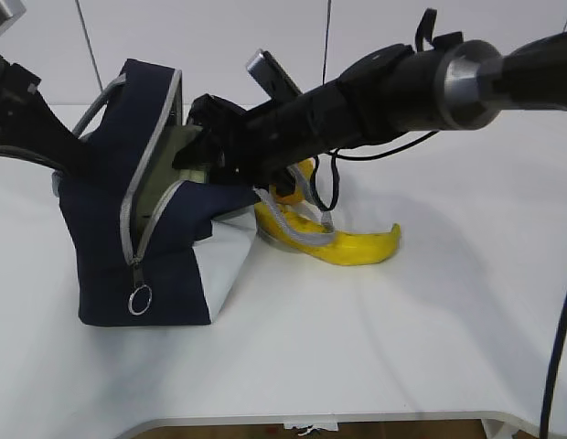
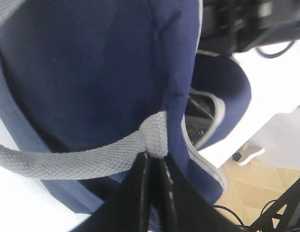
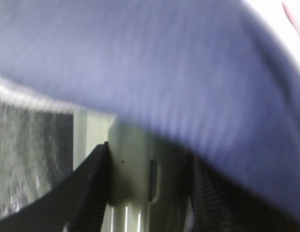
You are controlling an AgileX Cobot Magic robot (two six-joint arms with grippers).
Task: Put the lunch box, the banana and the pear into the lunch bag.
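Now the bag (image 1: pixel 146 229) stands on the white table (image 1: pixel 430 329), tipped back to the left, its zippered flap hanging open and the pull ring (image 1: pixel 140 299) dangling low at the front. Reaching in from the right, the right gripper (image 1: pixel 197 146) is buried in the opening; its wrist view shows both black fingers (image 3: pixel 87 193) pressed to the sides of the box (image 3: pixel 133 174), pale green lid against them, with blurred navy fabric filling the frame above. So the box sits inside the mouth of the bag, clamped in those jaws. At the far left the left gripper (image 2: pixel 152 169) has its jaws pinched together on a grey handle (image 2: pixel 92 157) where the webbing meets the navy cloth; in the exterior view only that arm's fingertips are hidden at the bag's edge. Just right of the bag, the banana (image 1: pixel 343 242) lies on the table, the other handle draped over it. Behind it, a bit of orange-yellow, the pear (image 1: pixel 297 183), peeks out under the right arm.
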